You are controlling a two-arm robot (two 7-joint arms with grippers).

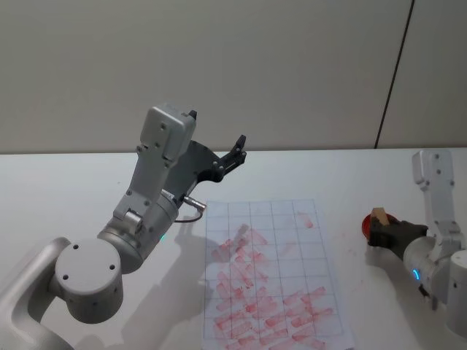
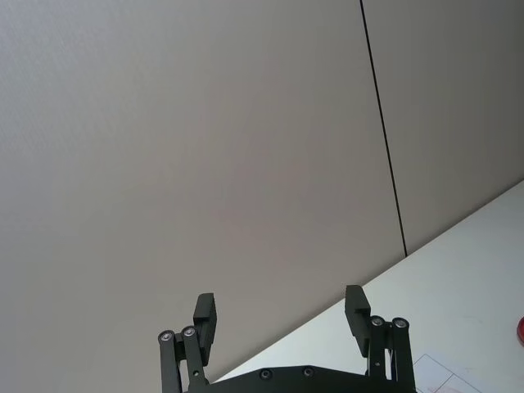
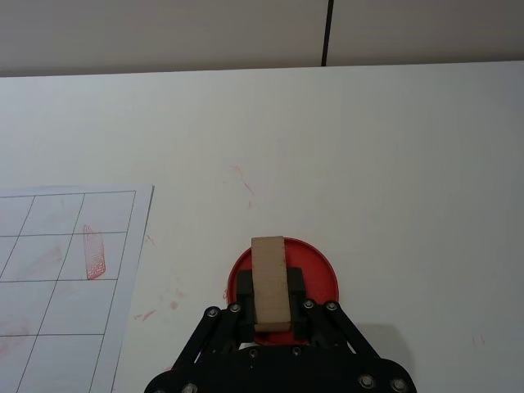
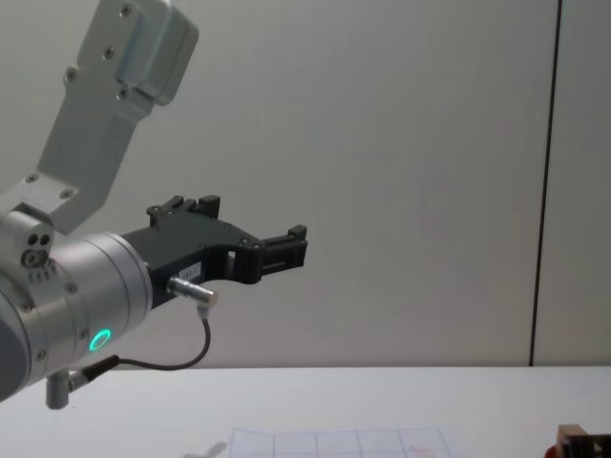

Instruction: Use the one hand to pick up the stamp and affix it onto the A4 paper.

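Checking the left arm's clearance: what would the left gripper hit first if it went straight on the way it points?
Probably the grey wall. The left gripper, open and raised above the table, points up past the table's far edge, and the way there looks free; distance unclear.

Stamp (image 3: pixel 269 262): light tan wood, plain.
Round ink pad (image 3: pixel 321 266): solid red.
A4 paper (image 1: pixel 288 244): white; thin grey grid of boxes; many overlapping pink-red oblong imprints.
Table (image 1: pixel 73 182): white, with a few faint pink-red smears near the round ink pad.
Right gripper (image 3: pixel 270 288): black fingers and linkage, silver screw heads; silver-grey wrist with a blue glowing ring (image 1: pixel 416 275).
Left gripper (image 2: pixel 279 304): black; silver-grey arm with a green glowing ring (image 4: pixel 98 340) and a black cable (image 4: pixel 181 361).
Wall (image 1: pixel 292 73): pale grey-beige, crossed by one thin black seam (image 1: pixel 394 73).
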